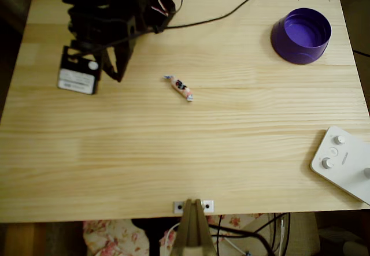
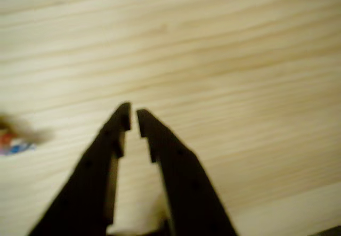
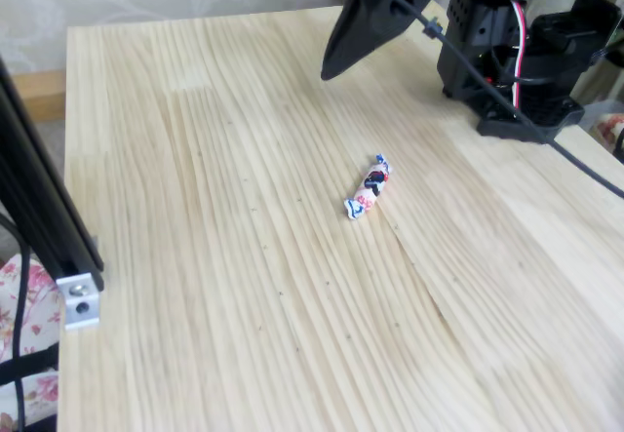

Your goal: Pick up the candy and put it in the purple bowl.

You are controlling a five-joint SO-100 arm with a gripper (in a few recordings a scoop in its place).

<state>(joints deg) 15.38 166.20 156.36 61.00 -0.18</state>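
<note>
Table (image 1: 173, 152): pale wood planks | candy (image 1: 179, 87) mid-table | purple bowl (image 1: 301, 35) corner

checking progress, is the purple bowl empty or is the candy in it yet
Empty. The overhead view shows the purple bowl with a bare inside, and the candy lies flat on the table, apart from it.

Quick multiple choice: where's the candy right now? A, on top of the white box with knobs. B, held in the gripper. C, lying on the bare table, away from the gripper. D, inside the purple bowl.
C: the candy lies on the wooden table, apart from the gripper and far from the purple bowl.
</note>
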